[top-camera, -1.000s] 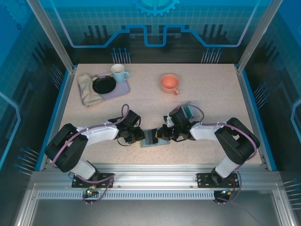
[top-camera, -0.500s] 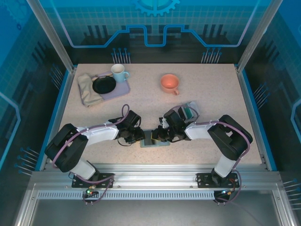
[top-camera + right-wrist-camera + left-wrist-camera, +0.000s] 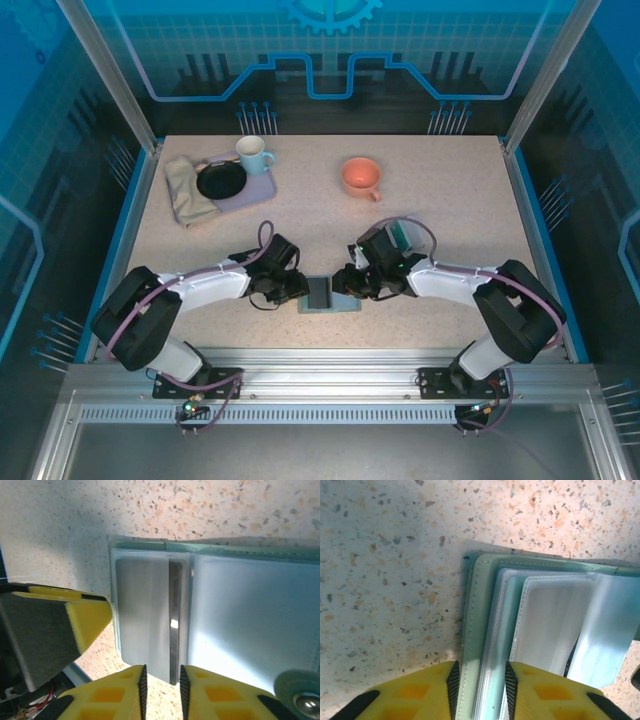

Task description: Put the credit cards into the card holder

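1. Left wrist view: the left gripper has its yellow fingers parted a little. The tips are at the near edge of the open card holder. The grey-green cover's corner and the edges of its clear sleeves lie flat between them, and nothing is visibly pinched.
2. The right wrist view brings out the dark card, a narrow strip tucked under a frosted sleeve leaf.
3. The right gripper stands at that leaf's near end with its jaws slightly spread, not clamped on it.
4. One yellow finger of the left gripper comes in from the left, just beside the holder's edge. A snap button sits at bottom right.
5. The top external view shows both arms meeting from either side over the holder, which lies near the front edge of the table. The grippers cover its ends.
6. Just behind the right wrist lies a clear box with something teal inside, partly hidden by the arm.
7. Well apart, toward the back, are:
   - an orange cup
   - a lavender tray carrying a black plate and a light blue mug
   - a folded cloth beside the tray
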